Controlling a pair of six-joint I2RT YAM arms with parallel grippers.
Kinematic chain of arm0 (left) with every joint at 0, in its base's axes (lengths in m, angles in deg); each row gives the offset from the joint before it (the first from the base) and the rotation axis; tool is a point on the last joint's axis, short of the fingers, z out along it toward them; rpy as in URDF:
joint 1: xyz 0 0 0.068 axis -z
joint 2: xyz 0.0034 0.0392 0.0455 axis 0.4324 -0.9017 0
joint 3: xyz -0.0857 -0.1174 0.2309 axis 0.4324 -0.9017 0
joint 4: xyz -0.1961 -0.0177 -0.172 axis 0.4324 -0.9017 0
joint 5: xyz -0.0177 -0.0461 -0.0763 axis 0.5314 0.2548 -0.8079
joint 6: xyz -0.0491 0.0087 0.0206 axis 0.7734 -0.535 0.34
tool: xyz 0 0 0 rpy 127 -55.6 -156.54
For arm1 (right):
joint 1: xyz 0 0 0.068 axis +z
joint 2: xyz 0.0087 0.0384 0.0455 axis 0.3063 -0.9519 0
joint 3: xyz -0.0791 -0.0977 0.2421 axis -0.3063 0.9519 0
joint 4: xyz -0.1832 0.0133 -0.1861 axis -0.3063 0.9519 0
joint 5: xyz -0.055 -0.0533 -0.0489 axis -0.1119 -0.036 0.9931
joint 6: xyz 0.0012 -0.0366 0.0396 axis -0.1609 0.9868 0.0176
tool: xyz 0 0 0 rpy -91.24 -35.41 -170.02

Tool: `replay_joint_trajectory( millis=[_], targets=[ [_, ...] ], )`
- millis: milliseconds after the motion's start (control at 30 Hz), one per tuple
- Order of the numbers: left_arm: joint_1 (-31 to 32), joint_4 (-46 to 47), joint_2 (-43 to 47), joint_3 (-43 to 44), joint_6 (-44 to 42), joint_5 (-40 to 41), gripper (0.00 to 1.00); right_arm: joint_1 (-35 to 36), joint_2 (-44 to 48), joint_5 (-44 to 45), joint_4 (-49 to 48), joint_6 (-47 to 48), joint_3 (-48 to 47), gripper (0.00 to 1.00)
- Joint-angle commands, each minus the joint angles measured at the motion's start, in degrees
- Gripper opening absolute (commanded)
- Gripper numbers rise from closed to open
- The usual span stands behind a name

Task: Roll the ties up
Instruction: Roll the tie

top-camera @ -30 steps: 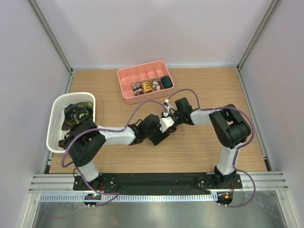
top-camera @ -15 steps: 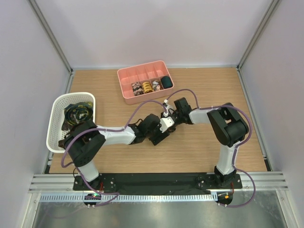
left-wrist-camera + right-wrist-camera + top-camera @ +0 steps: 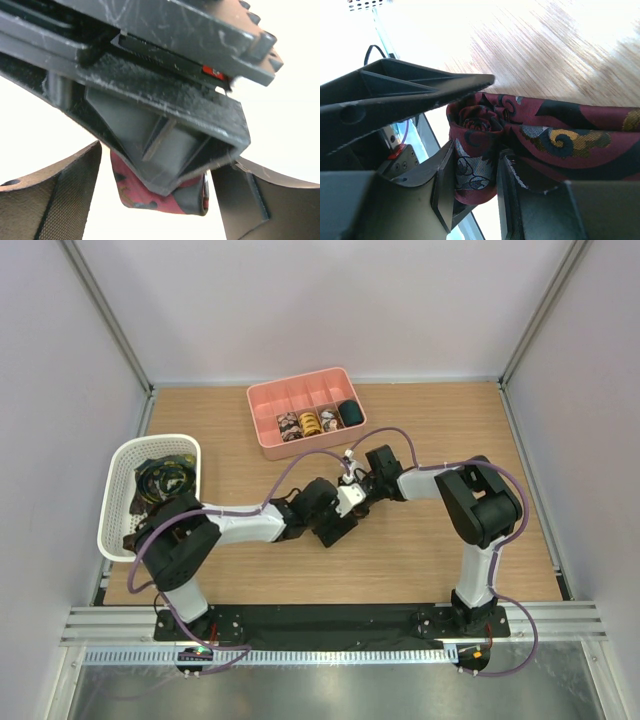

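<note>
At the middle of the table the two grippers meet. My right gripper (image 3: 472,157) is shut on the coiled end of a dark red tie (image 3: 555,125) with yellow and blue swirls; the rest of the tie is bunched up at the grippers. My left gripper (image 3: 165,157) is open, and its fingers (image 3: 50,200) straddle the right gripper's finger and the red tie coil (image 3: 145,197) with a gap on each side. In the top view the left gripper (image 3: 338,517) and the right gripper (image 3: 355,495) hide the tie.
A pink divided tray (image 3: 270,400) at the back holds several rolled ties (image 3: 310,422) in its front compartments. A white mesh basket (image 3: 118,475) at the left holds loose ties (image 3: 160,480). Bare wooden table lies all around the grippers.
The left gripper's jaws have spread wider around the coil. Both grippers have stayed almost in place. The right gripper keeps its grip on the tie.
</note>
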Motion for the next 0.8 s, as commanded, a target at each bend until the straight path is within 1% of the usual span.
replay_joint_trajectory(
  millis=[0,67,200,300,333,367,433,467,500,533,567,600,633,700,733,767],
  targets=[
    [-0.28,-1.41,3.73,-0.12,0.74,-0.15,0.88,1.06,-4.88,15.10,5.72,4.91,2.74,0.01],
    [-0.20,-1.41,6.01,-0.64,0.75,-0.59,0.89,1.06,-4.88,15.19,5.72,4.91,2.82,0.01],
    [-0.20,-1.41,11.27,-2.05,1.10,-0.33,1.00,1.06,-4.70,15.19,5.55,4.91,3.09,0.01],
    [-0.20,-1.41,14.53,-3.63,1.80,0.45,1.00,1.06,-4.53,15.19,5.28,4.73,3.18,0.01],
    [-0.28,-0.97,15.68,-4.59,2.58,4.03,1.00,1.06,-4.53,15.19,5.28,4.82,3.18,0.01],
    [-0.29,1.81,18.38,-5.65,3.37,6.41,1.00,1.06,-4.53,15.19,5.20,4.82,3.26,0.01],
    [-0.20,6.56,21.38,-10.47,6.00,12.29,1.00,1.06,-4.44,15.10,5.20,4.82,3.26,0.01],
    [-0.28,13.11,24.18,-12.40,6.19,17.81,1.00,1.06,-4.44,14.93,5.02,4.82,3.35,0.01],
    [-0.29,17.27,25.60,-16.95,8.72,22.04,1.00,1.06,-4.35,14.92,4.93,4.82,3.35,0.01],
    [-0.29,20.53,26.66,-18.39,14.40,26.52,1.00,1.06,-4.35,14.84,5.02,4.73,3.44,0.01],
    [-0.20,22.91,27.54,-19.53,17.07,33.09,1.00,0.97,-4.27,14.84,4.93,4.73,3.53,0.01],
    [-0.28,23.02,28.86,-20.07,17.53,31.76,1.00,1.06,-4.26,14.75,4.76,4.82,3.61,0.01],
    [-0.37,22.33,29.39,-19.72,15.71,28.70,1.00,1.06,-4.18,14.75,4.76,4.73,3.62,0.01],
    [-0.37,18.12,29.49,-18.50,14.46,22.81,1.00,1.14,-4.18,14.57,4.58,4.73,3.62,0.01],
    [-0.46,15.49,29.40,-16.49,14.54,21.30,1.00,1.06,-4.18,14.57,4.58,4.73,3.62,0.01],
    [-0.46,12.68,29.40,-16.03,12.54,19.55,1.00,0.97,-4.18,14.57,4.67,4.73,3.70,0.01]
  ],
)
